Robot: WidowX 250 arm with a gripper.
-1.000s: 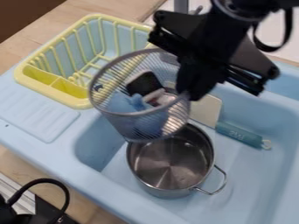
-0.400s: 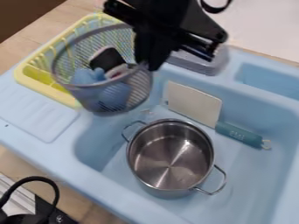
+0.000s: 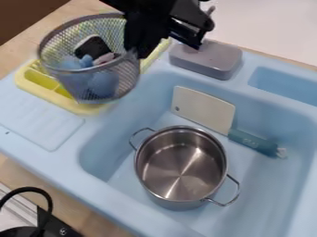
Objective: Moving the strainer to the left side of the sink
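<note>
The strainer [image 3: 125, 75], a wire-mesh basket, hangs in the air at the upper left of the view, over the yellow dish rack [image 3: 86, 110]. The claw [image 3: 137, 50] pinches its rim on the right side. Inside lie blue things [image 3: 102, 83], a black-and-white piece [image 3: 93, 47] and a small pinkish one [image 3: 104, 59]. In the light blue sink [image 3: 102, 155], a steel pot [image 3: 180, 202] stands near a knife [image 3: 204, 110] with a pale blade and teal handle. A gray block [image 3: 207, 58] sits on the sink's far edge.
</note>
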